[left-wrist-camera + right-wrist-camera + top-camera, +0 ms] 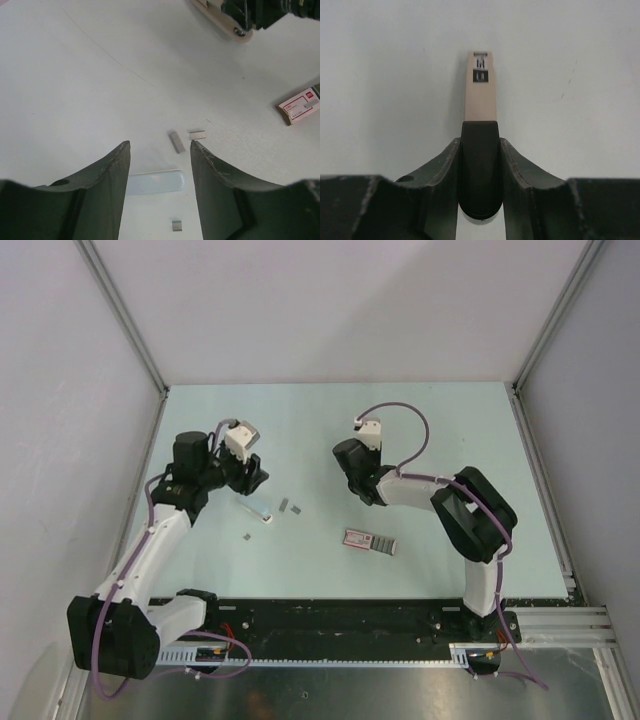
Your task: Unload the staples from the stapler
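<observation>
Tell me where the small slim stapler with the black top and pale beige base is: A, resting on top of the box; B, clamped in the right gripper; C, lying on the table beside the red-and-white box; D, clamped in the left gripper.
B: the right wrist view shows the stapler pinched in the right gripper, while the left gripper hangs open over loose staples.

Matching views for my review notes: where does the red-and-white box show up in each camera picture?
Top external: the red-and-white box lies just right of centre.
Left wrist: at the right edge, mid-height.
Right wrist: not in view.
Shared landmark: the staples, left of it in both views.
</observation>
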Robot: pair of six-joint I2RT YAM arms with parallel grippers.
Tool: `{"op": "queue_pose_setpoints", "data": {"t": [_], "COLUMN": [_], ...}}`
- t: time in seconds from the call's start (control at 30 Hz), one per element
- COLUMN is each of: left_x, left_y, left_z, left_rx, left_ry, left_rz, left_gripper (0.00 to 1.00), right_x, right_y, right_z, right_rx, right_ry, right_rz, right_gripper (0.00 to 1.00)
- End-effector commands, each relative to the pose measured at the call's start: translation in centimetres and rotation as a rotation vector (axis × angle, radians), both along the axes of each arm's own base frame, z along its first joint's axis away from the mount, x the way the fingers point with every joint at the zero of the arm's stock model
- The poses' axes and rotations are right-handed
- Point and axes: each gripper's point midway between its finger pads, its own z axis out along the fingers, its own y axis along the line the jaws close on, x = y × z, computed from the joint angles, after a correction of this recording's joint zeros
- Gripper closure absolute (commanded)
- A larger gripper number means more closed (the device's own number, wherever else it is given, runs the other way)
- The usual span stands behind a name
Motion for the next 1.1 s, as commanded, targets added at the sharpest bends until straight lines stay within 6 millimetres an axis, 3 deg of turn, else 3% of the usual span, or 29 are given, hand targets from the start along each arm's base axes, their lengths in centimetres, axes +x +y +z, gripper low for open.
{"op": "queue_pose_setpoints", "data": {"t": [0.0,0.13,0.27,0.37,0.5,0.73,0.83,0.97,1.07], "left_x": [-0.5,-0.8,-1.0,-1.6,-1.9,0.0,1.0,2.0,3.1], "left_y": [0.1,0.2,0.2,-0.6,-1.7,-2.5,-2.6,-2.8,-2.2], "left_z": [0.2,-0.5,-1.6,-3.0,-5.3,-9.5,-10.8,-9.8,-8.2], "left_rx": [-0.001,0.026,0.091,0.163,0.232,0.295,0.310,0.250,0.187], "left_ry": [-0.015,0.013,0.015,0.026,0.077,0.226,0.274,0.288,0.279], "left_rz": [-0.011,-0.016,-0.032,-0.086,-0.112,-0.056,-0.029,0.002,0.047], "left_gripper": [0.43,0.43,0.39,0.31,0.27,0.24,0.09,0.06,0.06], "right_x": [-2.6,-3.5,-3.9,-4.3,-5.5,-8.5,-9.6,-10.2,-10.1], "right_y": [0.0,0.3,0.4,0.6,0.7,-0.8,-1.5,-1.6,-0.3], "right_z": [-1.4,-1.5,-0.3,1.7,4.9,9.6,10.8,11.3,11.2], "right_rx": [0.091,0.123,0.145,0.175,0.228,0.321,0.355,0.340,0.312], "right_ry": [0.098,0.134,0.138,0.124,0.099,0.042,0.024,0.019,0.037], "right_rz": [-0.002,0.032,0.058,0.084,0.131,0.182,0.206,0.290,0.433], "right_gripper": [0.92,0.63,0.46,0.34,0.22,0.23,0.29,0.38,0.40]}}
